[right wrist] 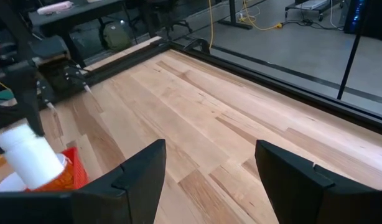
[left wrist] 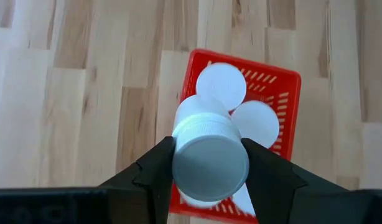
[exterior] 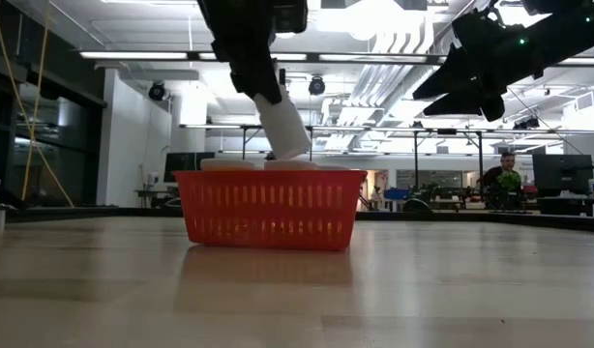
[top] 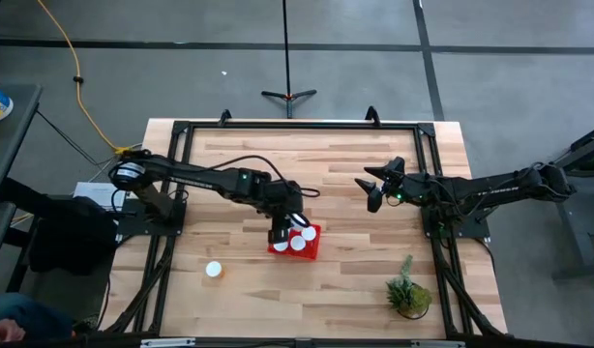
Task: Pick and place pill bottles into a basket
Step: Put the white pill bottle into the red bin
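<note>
The red basket (top: 311, 247) stands near the table's middle and holds several white-capped pill bottles (left wrist: 221, 86). My left gripper (top: 279, 232) is over the basket's left end, shut on a whitish pill bottle (exterior: 282, 126). Another pill bottle (top: 214, 271) stands alone on the table, to the near left of the basket. My right gripper (top: 374, 188) is open and empty, raised above the table to the far right of the basket. It also shows in the low view (exterior: 461, 82). My left gripper pinches the whitish bottle at its white cap end (left wrist: 209, 165) between the two fingers (left wrist: 155, 168), which come from above and point down. The bottle hangs tilted below the fingers. Its lower end (exterior: 293, 150) is just above the basket's rim and the caps inside.
A small green potted plant (top: 408, 290) stands at the table's near right. A black frame (top: 297, 126) runs round the table top. Bare wood lies between the basket and my right gripper.
</note>
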### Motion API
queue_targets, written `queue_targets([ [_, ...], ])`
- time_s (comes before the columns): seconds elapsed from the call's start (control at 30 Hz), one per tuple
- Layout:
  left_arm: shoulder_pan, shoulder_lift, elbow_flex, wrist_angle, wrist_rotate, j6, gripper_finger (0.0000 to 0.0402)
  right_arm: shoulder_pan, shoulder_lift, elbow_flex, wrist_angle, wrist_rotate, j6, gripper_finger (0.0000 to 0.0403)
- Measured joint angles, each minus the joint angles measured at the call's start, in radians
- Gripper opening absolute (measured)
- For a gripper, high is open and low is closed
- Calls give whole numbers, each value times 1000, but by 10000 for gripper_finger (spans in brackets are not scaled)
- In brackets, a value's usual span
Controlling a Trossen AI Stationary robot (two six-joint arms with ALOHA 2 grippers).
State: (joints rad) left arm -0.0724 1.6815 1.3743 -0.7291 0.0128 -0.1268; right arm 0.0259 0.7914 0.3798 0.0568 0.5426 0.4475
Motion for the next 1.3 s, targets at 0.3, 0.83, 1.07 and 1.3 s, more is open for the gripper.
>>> queue_targets([
  [0.3,0,27,0,8,2,26,201,0,0,0,-15,0,1,239],
  [0.83,0,74,-1,-2,29,28,202,0,0,0,-23,0,1,238],
  [1.07,0,89,0,8,30,53,202,0,0,0,-23,0,-1,239],
  [1.3,0,119,-2,-9,31,55,202,0,0,-1,-26,0,1,238],
])
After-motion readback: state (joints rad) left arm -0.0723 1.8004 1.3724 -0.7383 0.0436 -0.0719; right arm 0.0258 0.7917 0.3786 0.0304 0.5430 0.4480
